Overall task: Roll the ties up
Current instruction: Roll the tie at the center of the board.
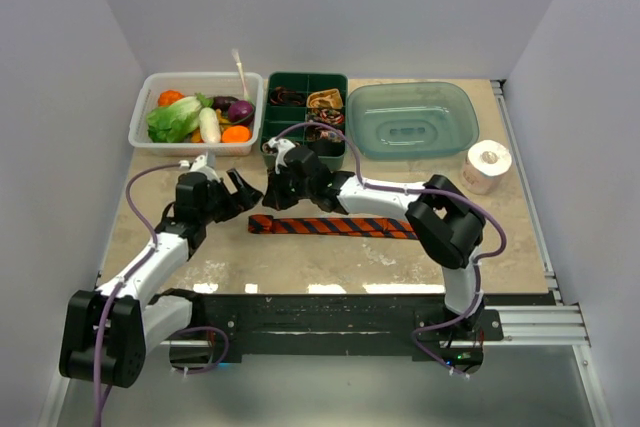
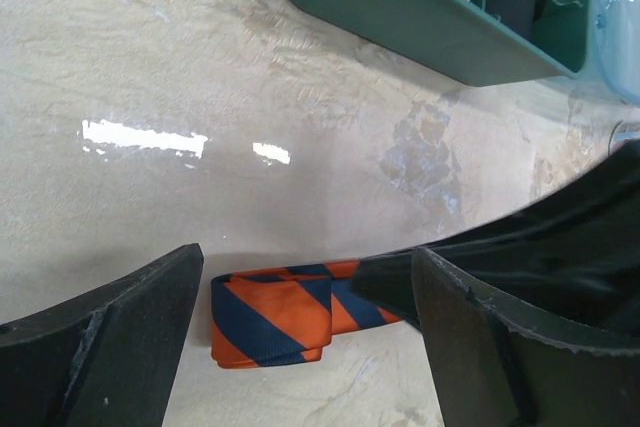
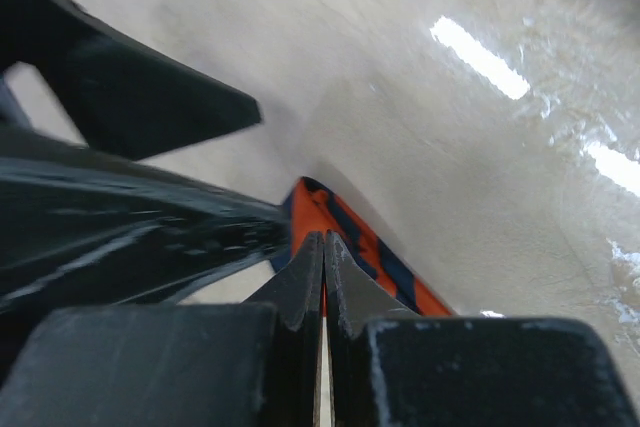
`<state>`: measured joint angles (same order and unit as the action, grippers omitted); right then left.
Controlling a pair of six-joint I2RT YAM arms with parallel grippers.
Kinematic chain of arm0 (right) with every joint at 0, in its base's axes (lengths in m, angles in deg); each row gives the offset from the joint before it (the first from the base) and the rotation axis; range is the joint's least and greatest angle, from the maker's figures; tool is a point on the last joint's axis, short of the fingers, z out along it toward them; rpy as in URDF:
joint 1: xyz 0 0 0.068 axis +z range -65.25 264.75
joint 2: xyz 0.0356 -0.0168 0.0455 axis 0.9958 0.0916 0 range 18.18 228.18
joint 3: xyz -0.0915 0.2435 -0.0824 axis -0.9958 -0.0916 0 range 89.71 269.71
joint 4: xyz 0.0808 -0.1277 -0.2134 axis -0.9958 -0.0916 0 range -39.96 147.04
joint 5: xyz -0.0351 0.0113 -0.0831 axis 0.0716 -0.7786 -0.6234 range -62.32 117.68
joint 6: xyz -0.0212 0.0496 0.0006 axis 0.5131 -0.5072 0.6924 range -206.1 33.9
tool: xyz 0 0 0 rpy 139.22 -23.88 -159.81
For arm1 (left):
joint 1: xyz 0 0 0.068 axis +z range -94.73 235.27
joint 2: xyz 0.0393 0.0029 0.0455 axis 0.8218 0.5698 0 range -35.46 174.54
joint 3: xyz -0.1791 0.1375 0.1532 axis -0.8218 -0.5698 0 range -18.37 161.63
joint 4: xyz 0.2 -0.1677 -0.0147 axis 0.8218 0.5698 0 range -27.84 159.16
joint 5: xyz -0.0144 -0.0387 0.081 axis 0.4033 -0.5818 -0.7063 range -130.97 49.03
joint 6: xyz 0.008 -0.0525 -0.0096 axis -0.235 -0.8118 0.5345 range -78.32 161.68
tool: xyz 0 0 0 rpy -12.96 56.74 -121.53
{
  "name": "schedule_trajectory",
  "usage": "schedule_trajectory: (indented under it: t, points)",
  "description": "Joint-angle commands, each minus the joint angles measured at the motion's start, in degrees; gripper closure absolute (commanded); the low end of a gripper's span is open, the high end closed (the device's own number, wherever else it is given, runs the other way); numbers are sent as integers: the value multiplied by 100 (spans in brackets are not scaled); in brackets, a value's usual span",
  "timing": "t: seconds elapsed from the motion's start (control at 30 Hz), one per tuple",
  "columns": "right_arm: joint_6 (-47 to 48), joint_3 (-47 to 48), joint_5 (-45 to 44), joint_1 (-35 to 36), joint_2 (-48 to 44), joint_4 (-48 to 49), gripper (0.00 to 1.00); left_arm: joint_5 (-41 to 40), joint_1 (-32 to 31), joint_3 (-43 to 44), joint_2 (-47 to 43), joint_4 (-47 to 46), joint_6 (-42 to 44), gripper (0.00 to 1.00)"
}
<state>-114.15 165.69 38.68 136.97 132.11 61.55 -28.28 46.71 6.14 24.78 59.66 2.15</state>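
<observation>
The tie [image 1: 335, 226] lies flat on the counter [image 1: 330, 262], stretched sideways just in front of both arms and a little nearer than the green tray [image 1: 305, 76]. It is a narrow band with diagonal stripes of bright orange and very dark blue or black, smooth and slightly shiny. Its left end is doubled over on itself into a short, flat fold with a rounded edge, while the rest runs straight off to the right. The left fingers [image 2: 130, 337] are spread wide, one on each side of that folded end, above it and not touching it. The right fingers [image 3: 305, 292] are pressed tight together, their tips right at the folded end. Whether they bear down on the cloth I cannot tell, but nothing sits between them. In the tray's compartments sit small patterned coils [image 1: 324, 99], brown and gold. A clear bin [image 1: 143, 132] of vegetables stands left of the tray and a teal tub [image 1: 455, 137] stands to its right.
</observation>
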Motion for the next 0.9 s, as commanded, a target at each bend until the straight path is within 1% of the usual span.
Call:
schedule_trajectory:
  t: [0.0,0.33,0.47,0.6,0.87]
  points:
    - [54,-14,-46,42,-310,146,100,32,100,-122,-127,-145,-55,11]
    - [37,-259,-63,165,-20,208,100,260,214,-368,-154,-251,-117,15]
    - [98,-418,-134,165,-81,190,100,295,232,-482,-224,-268,-125,17]
    - [142,-514,-186,174,-20,173,100,480,232,-684,-163,-522,-160,18]
    - [151,-506,-204,165,296,234,100,770,232,-1018,-66,-795,-161,26]
